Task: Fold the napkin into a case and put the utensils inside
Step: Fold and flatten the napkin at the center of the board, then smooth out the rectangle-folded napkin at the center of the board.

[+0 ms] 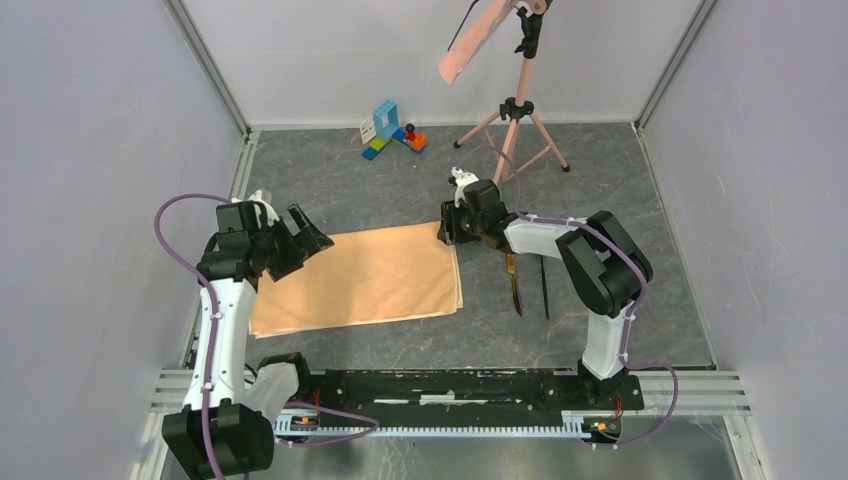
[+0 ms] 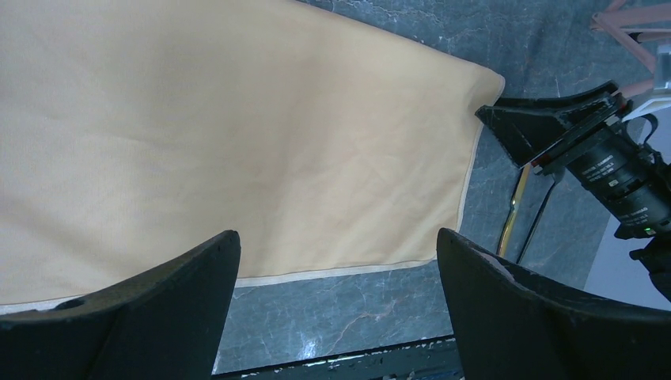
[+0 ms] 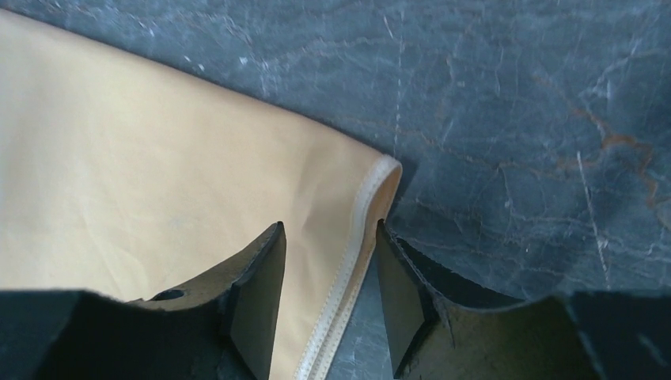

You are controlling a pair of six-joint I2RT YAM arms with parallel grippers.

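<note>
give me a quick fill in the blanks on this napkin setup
The left gripper has its jaws wide ___. The right gripper sits at the far ___ corner of the napkin. ___ utensils lie on the table beside the napkin.
Missing words: open; right; two.

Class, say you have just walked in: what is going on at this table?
Two robot arms are working on a napkin that lies flat on the table. The left end effector hangs wide open over its far left corner. The right end effector is at the far right corner, jaws apart on either side of the hem, not pinching it. The utensils lie to the right of the napkin, under the right arm, untouched. No case is folded yet.
</note>
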